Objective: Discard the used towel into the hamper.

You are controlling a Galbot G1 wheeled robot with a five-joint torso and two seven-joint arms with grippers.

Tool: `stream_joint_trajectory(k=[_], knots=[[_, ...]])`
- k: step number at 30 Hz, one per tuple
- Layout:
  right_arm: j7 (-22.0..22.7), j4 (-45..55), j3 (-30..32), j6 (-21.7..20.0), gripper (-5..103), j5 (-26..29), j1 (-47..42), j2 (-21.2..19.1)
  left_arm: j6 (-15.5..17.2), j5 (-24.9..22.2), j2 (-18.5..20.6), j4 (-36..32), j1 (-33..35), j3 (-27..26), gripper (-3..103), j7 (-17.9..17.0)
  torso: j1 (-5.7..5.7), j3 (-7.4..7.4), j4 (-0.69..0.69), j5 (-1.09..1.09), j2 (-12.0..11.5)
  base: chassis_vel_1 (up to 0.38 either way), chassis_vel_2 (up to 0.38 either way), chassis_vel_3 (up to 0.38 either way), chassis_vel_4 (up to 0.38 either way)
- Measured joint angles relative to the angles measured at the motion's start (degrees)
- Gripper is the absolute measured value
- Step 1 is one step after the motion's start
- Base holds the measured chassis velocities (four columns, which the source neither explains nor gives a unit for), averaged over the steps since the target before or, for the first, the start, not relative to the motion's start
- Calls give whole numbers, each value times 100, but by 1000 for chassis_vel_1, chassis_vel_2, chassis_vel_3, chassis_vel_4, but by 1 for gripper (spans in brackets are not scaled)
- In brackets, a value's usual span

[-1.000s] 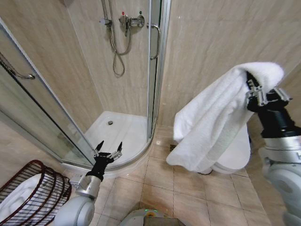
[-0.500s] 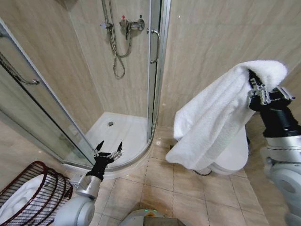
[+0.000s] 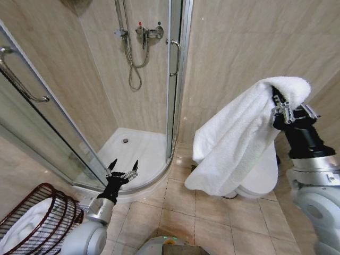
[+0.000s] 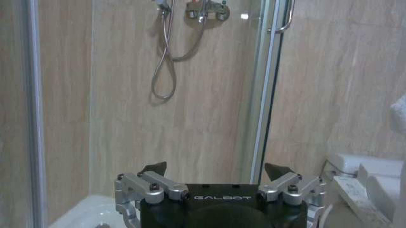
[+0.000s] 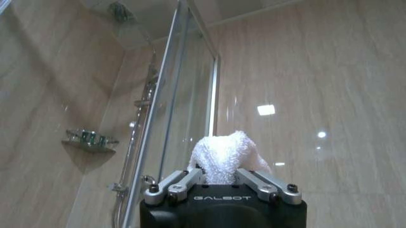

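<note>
White and fluffy, the towel (image 3: 239,143) hangs from the right hand (image 3: 289,111), up at about 3 o'clock in the head view. The hand is closed tight on a bunch of the towel; in the right wrist view a small tuft of towel (image 5: 225,156) pokes up between the fingers. The towel's long side runs downward and slants toward 7 o'clock, with its loose end just above the floor (image 3: 212,212). It covers most of the toilet (image 3: 260,183) behind it.

At 8 o'clock sits the hamper (image 3: 45,218), a dark red-brown wire basket. It is cut off by the picture's edge, and something white lies inside it.

The left hand (image 3: 122,171) waits low, near 7 o'clock, in front of the shower tray (image 3: 133,149). Its fingers are spread wide apart and hold nothing.
</note>
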Motion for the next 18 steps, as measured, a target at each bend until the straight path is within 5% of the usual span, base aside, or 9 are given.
stream_joint_trajectory(k=[18], knots=[[-32, 1, -23, 24, 10, -38, 6, 8, 0, 0, 0, 0, 1, 0, 100, 0, 196, 254, 0, 0, 451, 0, 0, 0, 0]])
